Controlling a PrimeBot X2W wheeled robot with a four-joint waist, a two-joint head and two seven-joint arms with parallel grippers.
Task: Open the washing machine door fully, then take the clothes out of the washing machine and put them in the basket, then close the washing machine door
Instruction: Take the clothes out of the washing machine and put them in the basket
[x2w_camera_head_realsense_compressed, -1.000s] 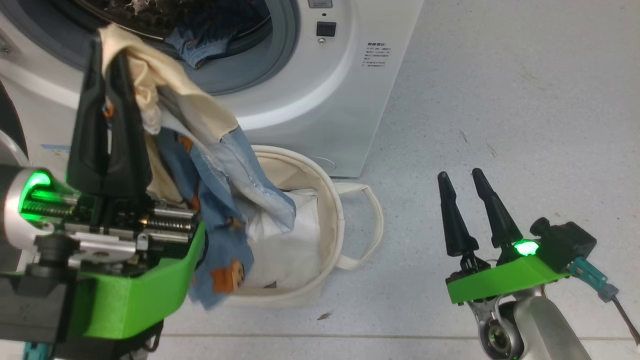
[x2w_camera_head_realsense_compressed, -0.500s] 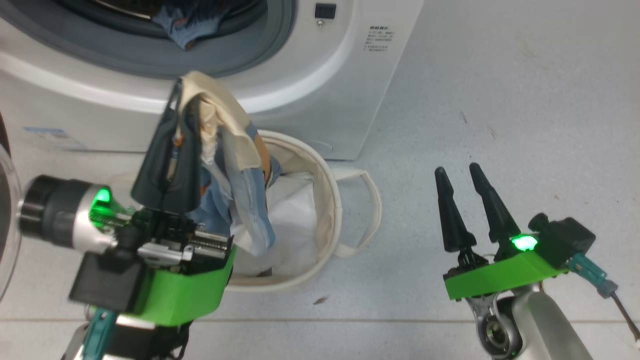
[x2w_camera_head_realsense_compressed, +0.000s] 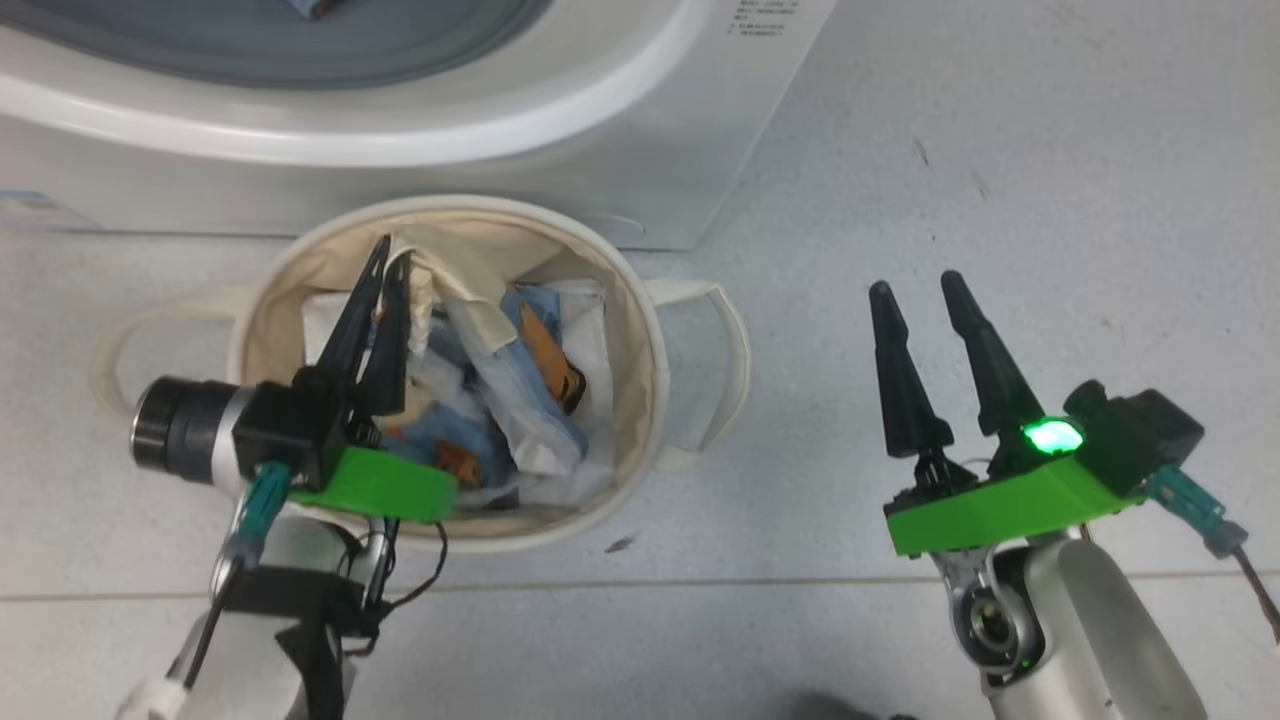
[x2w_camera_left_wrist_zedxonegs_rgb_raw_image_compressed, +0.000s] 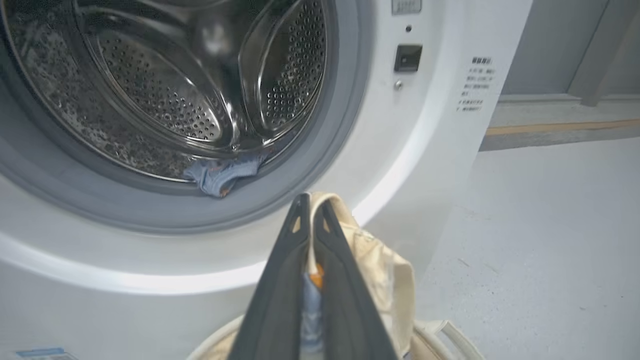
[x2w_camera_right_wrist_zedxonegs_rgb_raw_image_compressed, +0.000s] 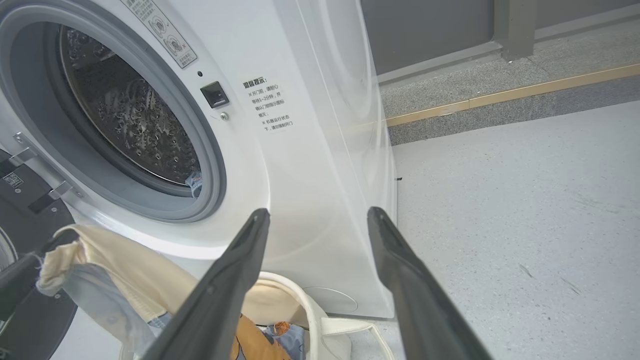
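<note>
The left end effector (x2w_camera_head_realsense_compressed: 392, 252) pinches the clothes (x2w_camera_head_realsense_compressed: 520, 400), slumped into the basket (x2w_camera_head_realsense_compressed: 275, 290) at centre-left — sink slightly, then release so no fold drapes its rim — while the right end effector (x2w_camera_head_realsense_compressed: 915, 286) hangs spread, lower right.

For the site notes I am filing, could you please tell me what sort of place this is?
Probably an indoor laundry corner or test room: a white front-loading washing machine stands on a pale hard floor, a cream canvas basket sits before it, and a plain grey wall runs behind.
</note>
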